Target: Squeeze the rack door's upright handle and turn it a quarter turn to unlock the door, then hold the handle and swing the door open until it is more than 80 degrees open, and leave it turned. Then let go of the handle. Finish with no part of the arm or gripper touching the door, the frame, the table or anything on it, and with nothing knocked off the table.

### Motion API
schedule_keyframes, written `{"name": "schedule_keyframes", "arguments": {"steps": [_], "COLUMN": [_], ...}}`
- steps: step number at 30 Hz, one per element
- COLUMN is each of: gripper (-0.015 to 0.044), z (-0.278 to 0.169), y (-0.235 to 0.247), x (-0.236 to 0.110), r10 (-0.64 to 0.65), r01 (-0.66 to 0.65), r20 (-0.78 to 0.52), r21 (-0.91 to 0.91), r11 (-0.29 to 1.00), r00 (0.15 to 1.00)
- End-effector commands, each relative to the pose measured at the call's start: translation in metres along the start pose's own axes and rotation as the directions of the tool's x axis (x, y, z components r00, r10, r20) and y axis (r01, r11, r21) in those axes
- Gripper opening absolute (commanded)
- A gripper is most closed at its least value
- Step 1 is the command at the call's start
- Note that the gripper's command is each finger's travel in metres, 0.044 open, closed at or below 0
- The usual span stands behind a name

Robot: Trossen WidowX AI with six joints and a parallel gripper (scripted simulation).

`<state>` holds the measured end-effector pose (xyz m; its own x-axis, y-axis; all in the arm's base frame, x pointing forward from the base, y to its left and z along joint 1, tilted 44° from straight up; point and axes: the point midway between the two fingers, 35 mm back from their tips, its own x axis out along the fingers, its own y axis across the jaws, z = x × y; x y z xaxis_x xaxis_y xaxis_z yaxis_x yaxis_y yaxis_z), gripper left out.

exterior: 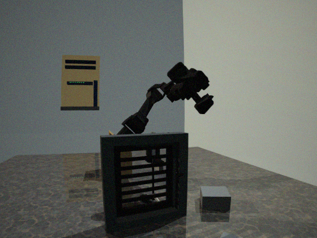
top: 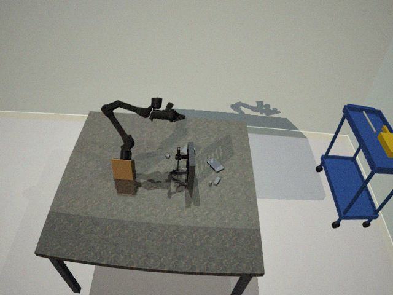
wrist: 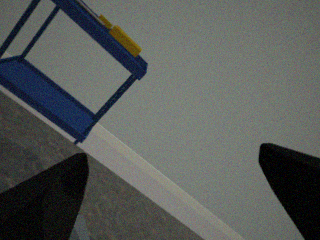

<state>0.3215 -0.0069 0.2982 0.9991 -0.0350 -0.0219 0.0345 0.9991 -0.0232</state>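
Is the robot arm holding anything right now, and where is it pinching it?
Nothing is held: the gripper is open, its fingers wide apart with nothing between them.

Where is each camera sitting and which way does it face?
Top: high off one side of the table, looking down across it at a pale wall; the whole arm shows, gripper included.
Exterior: low, beyond the rack frame, facing back through it toward the arm's base; the raised arm shows above.
Wrist: on the arm near the gripper, looking out past two open fingers.
Top and wrist share the blue cart.
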Motion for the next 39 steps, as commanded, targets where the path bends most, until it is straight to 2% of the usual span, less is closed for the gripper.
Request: {"name": "schedule_keyframes", "arguments": {"steps": [1,4,5,12,19,30,39], "gripper": [0.0374,0.0295,0.0288,0.0288,0.0288,0.0288,0.0288], "z": [-0.001,-0.009,-0.013,-0.041,-0.069,-0.109,-0.136], "y": [0.0,-0.001,-0.002,-0.007,-0.013,-0.023,-0.034], "x": [0.001,0.008,0.011,0.029,0.039,0.043,0.039], "r10": [0.001,0.011,0.016,0.049,0.09,0.18,0.271], "r01": [-0.001,-0.013,-0.019,-0.071,-0.133,-0.223,-0.246], "r20": [-0.005,-0.071,-0.1,-0.294,-0.473,-0.696,-0.805], "r21": [-0.002,-0.022,-0.03,-0.064,-0.059,0.029,0.16], "r11": [1.0,1.0,0.999,0.995,0.989,0.974,0.956], "r00": [1.0,0.997,0.995,0.954,0.877,0.695,0.527]}}
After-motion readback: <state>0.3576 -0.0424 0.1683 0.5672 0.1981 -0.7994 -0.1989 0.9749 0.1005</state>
